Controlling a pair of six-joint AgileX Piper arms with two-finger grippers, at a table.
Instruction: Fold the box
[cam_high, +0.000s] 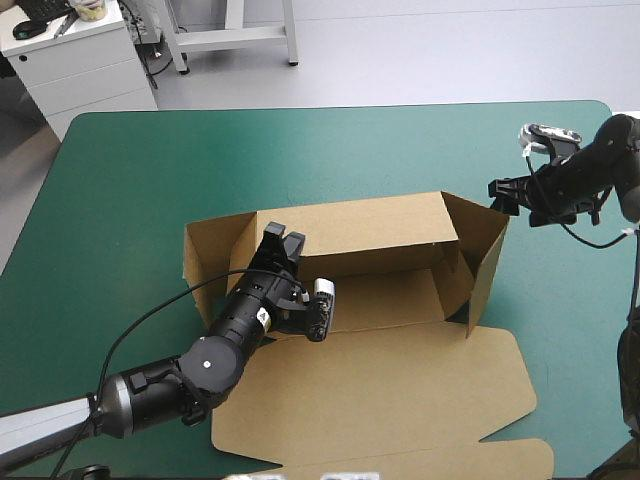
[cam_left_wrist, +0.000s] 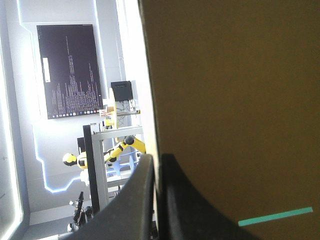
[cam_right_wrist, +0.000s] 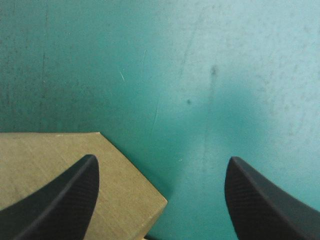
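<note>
The brown box (cam_high: 350, 225) lies mid-table with its back wall and right side wall (cam_high: 487, 250) raised. Its lid (cam_high: 400, 390) lies flat toward the table's front edge. My left gripper (cam_high: 283, 238) reaches over the tray to the left part of the back wall. In the left wrist view its fingers (cam_left_wrist: 145, 200) are all but shut with the board's edge (cam_left_wrist: 240, 100) between them. My right gripper (cam_high: 497, 190) hovers open at the right wall's upper far corner. A corner of board (cam_right_wrist: 60, 150) shows by one finger of the right gripper (cam_right_wrist: 162, 158), nothing between the fingers.
The teal-green cover (cam_high: 150, 170) surrounds the box on the left, far and right sides. A left flap (cam_high: 205, 250) of the box stands partly raised. A white drawer cabinet (cam_high: 75, 60) stands beyond the table's far-left corner.
</note>
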